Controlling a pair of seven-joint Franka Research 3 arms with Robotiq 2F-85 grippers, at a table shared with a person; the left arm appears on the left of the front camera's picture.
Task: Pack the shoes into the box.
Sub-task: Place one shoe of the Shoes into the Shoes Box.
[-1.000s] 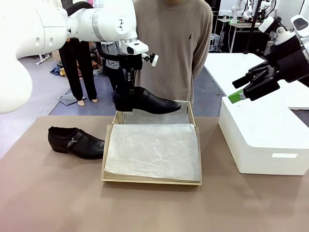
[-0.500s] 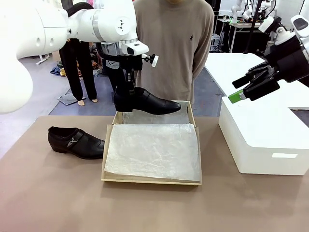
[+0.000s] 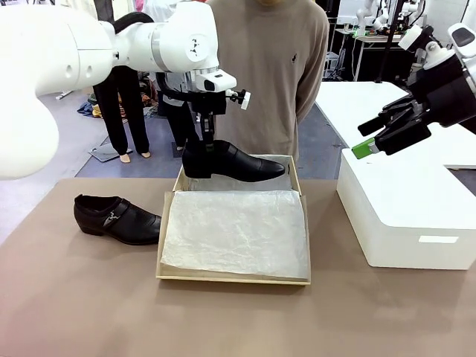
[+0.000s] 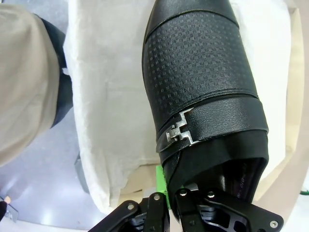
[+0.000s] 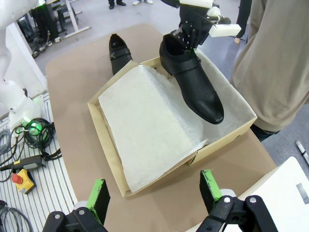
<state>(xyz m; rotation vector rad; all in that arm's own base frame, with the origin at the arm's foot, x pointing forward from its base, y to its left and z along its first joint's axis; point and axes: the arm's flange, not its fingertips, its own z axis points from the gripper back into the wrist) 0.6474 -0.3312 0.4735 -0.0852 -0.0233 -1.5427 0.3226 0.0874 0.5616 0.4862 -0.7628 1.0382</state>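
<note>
One black shoe (image 3: 236, 162) hangs over the far end of the tan box (image 3: 230, 277), heel to the left and toe pointing right. My left gripper (image 3: 204, 143) is shut on its heel rim from above. In the left wrist view the shoe (image 4: 203, 72) with its metal buckle hangs from my left gripper (image 4: 171, 195) over white tissue paper (image 4: 108, 96). The other shoe (image 3: 116, 218) lies on the table left of the box. My right gripper (image 3: 370, 143) stands open in the air above the white box. The right wrist view shows its open gripper (image 5: 154, 191), the box (image 5: 159, 176), the held shoe (image 5: 193, 82) and the lying shoe (image 5: 118, 53).
A large white box (image 3: 405, 212) stands at the right side of the table. A person in a beige sweater (image 3: 268, 67) stands just behind the tan box. White tissue paper (image 3: 234, 230) covers the box's inside. The brown table's near part (image 3: 223, 320) is bare.
My left gripper has moved a little to the right and down with the shoe, closer to the box's far end. The right arm has stayed still.
</note>
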